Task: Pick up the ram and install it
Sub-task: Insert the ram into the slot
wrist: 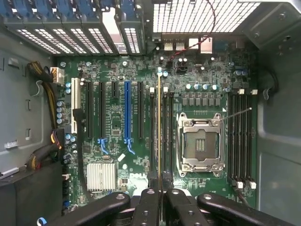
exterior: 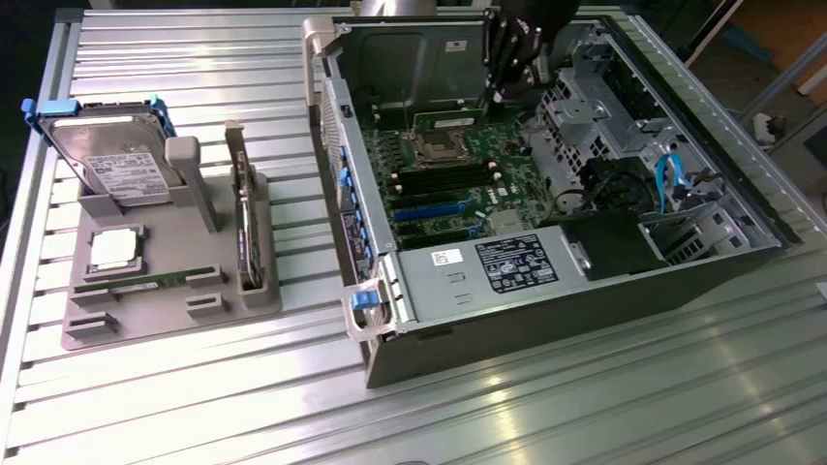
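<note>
My gripper reaches down into the open computer case and is shut on the ram, a thin green stick held by one end. In the wrist view the ram shows edge-on as a thin line running out from between my fingers. It hangs over the bank of dark memory slots beside the empty CPU socket on the green motherboard. Whether it touches a slot I cannot tell.
A grey holder on the exterior view's left carries a silver hard drive, a dark expansion card on edge, a square chip and another green stick. Drive cages and blue cables crowd the case's right.
</note>
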Tool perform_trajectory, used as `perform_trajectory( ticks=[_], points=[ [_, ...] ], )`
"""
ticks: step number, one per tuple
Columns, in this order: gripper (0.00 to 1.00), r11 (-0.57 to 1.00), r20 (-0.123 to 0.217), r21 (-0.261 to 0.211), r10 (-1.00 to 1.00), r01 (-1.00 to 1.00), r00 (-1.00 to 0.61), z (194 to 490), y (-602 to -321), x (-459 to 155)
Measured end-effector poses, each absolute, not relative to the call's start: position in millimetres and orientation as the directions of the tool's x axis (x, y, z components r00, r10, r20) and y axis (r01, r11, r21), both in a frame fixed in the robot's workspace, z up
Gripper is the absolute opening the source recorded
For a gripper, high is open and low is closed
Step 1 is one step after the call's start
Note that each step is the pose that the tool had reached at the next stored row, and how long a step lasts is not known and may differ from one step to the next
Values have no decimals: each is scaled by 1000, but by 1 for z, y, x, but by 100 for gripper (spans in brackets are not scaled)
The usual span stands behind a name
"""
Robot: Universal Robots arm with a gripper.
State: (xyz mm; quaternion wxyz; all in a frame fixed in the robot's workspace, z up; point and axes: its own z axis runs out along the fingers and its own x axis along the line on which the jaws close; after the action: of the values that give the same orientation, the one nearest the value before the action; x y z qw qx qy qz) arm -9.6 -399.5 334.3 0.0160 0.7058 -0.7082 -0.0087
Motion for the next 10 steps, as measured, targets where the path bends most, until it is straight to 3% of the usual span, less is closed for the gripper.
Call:
perform_trajectory(
  ticks=[10],
  points=[
    [12,4,10,35,-1000,-999,-3,320,-400,-9]
  ],
)
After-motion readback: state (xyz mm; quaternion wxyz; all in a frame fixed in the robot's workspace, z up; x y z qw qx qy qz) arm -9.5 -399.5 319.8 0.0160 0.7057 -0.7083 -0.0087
